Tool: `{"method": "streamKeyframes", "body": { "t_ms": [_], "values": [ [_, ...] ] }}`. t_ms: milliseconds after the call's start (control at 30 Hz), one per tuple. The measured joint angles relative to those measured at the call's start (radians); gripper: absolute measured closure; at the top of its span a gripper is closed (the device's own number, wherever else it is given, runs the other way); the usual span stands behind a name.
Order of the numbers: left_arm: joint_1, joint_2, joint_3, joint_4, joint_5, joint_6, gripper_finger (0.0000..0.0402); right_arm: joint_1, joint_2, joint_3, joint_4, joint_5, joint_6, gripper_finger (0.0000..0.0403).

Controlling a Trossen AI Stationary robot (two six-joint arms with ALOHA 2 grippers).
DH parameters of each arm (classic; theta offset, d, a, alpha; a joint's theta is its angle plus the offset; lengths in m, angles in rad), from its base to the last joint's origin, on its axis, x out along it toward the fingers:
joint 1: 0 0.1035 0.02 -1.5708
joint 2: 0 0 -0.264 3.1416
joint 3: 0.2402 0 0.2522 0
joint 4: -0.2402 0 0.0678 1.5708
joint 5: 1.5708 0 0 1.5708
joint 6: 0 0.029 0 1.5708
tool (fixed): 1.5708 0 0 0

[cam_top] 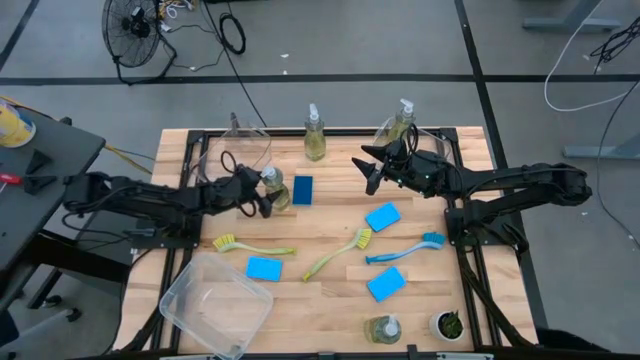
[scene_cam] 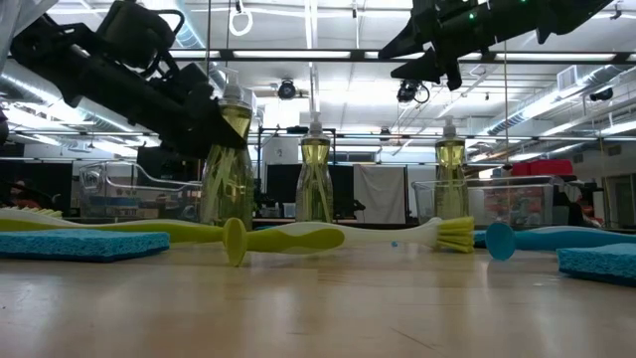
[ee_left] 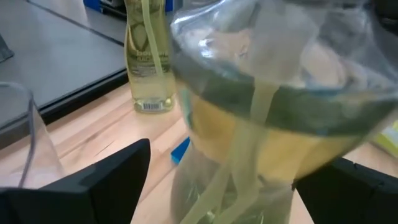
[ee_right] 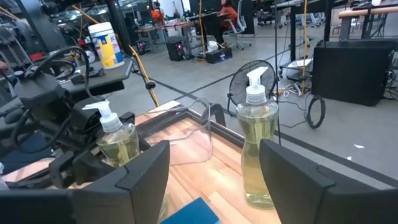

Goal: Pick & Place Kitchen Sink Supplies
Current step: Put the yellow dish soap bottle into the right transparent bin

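I see my left gripper (cam_top: 262, 197) with its dark fingers spread apart on both sides of a small clear pump bottle (cam_top: 272, 187) of yellow-green soap, which stands upright on the pale wooden table (cam_top: 320, 300) just beside a flat blue rectangular sponge (cam_top: 302, 189). The right gripper (cam_top: 368, 170) hangs above the table with its fingers apart and empty. A long yellow-green dish brush (cam_top: 338, 254) and a blue one (cam_top: 405, 249) lie flat in the middle, among other sponges.
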Motion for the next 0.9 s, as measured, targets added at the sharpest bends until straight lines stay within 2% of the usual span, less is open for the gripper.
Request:
{"method": "streamKeyframes", "body": {
  "t_ms": [133,467,767,900],
  "values": [
    [0.000,0.021,0.000,0.053,0.000,-0.001,0.0072,0.000,0.000,0.000,0.000,0.000,0.000,0.0154],
    [0.000,0.022,0.010,0.062,0.028,0.003,0.0209,0.000,0.000,0.000,0.122,-0.037,-0.060,0.0154],
    [0.000,0.023,0.105,0.056,0.065,0.059,0.0211,0.000,0.000,0.000,0.181,-0.039,-0.052,0.0154],
    [0.000,0.023,0.164,0.048,0.106,0.062,0.0205,0.000,0.000,0.001,0.225,-0.071,-0.041,0.0154]
  ]
}}
